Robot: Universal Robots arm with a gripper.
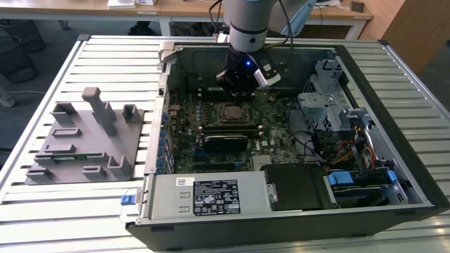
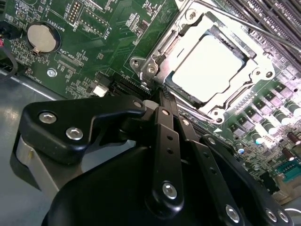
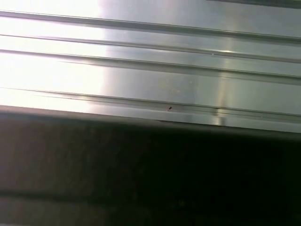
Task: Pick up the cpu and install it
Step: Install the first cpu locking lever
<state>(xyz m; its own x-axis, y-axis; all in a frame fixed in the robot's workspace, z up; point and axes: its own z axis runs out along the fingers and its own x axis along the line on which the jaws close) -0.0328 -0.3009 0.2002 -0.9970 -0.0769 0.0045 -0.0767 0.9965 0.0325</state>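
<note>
One cpu is seen already seated in the single metal-framed socket on the motherboard, so placement is judged done; whether the retention frame is latched cannot be told. One gripper, fingers drawn together and holding nothing, is poised just beside the socket. One grey tray is left on the slatted desk.

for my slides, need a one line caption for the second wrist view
Gripper poised beside the metal-framed socket, where the silvery cpu already sits, on the green motherboard.
</note>
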